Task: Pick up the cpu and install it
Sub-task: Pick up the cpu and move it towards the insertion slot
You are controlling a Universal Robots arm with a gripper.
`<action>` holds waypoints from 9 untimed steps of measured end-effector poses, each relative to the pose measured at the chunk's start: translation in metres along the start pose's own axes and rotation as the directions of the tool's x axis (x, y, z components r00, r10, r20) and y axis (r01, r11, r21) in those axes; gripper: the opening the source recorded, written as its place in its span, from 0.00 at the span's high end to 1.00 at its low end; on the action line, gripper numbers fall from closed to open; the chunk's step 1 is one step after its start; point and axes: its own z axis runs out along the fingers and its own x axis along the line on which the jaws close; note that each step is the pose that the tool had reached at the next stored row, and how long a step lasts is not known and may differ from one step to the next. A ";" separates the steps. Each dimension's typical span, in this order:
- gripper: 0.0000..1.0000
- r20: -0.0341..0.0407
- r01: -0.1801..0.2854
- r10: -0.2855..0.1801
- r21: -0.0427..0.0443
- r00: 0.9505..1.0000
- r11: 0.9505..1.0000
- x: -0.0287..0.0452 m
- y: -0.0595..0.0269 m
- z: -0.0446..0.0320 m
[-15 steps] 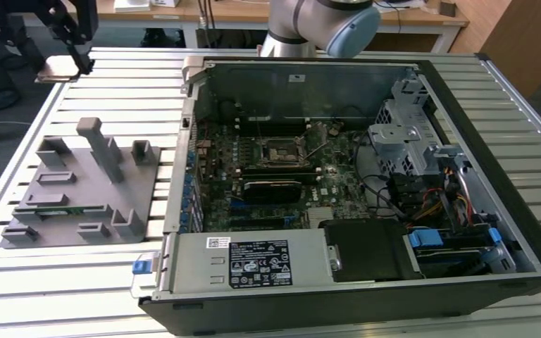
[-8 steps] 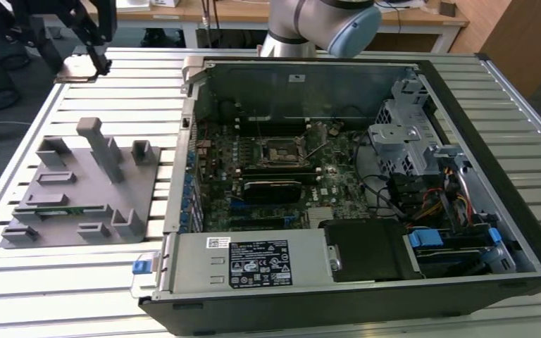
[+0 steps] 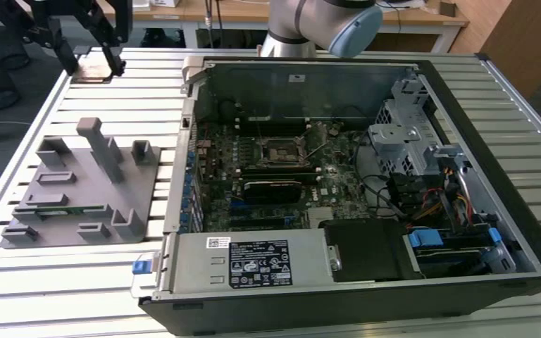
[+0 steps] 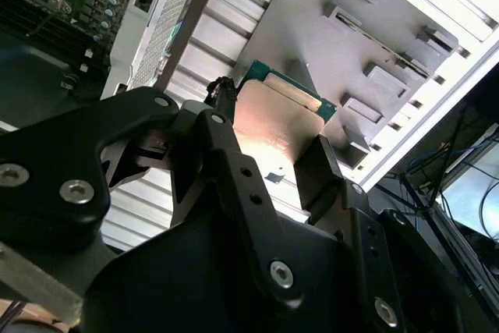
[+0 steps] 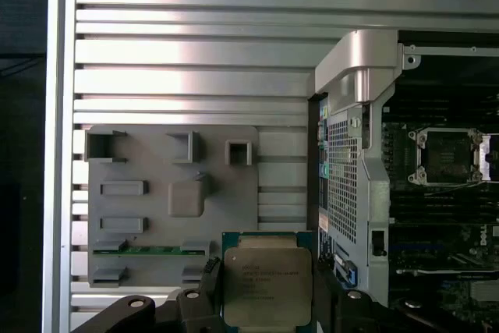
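Closest in, the gripper has its jaws closed on the cpu, the two black fingers pressing on opposite edges and the pale metal lid facing up. To my eye that is the right place to hold it. It is a thin, stiff, light little plate with a smooth, likely slippery top, and an underside I would guess is delicate, so the green rim is the safe part to pinch. A tilted grip could let it slide.

It hangs in the air, clear of everything. Below it in the first wrist view lies the grey plastic tray, with a green memory stick lying in one of its slots, on the slatted metal table. In the exterior view the gripper sits beyond the tray's far end, at that view's left.

Further off is the open computer case, and deep inside it the motherboard socket, well apart from the chip.

The chip's underside is out of sight, and one edge is cut off in the first wrist view. Where the pads actually meet the rim is partly masked. From the exterior view the lid reads as a coppery glare. I cannot tell whether the socket's frame stands open.
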 end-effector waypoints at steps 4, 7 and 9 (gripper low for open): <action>0.45 0.000 0.000 0.000 0.000 1.000 1.000 -0.0068 0.0000 0.0008; 0.45 0.000 0.000 0.000 0.000 1.000 1.000 -0.0119 0.0000 0.0013; 0.45 0.000 0.000 0.000 0.000 1.000 1.000 -0.0150 0.0000 0.0017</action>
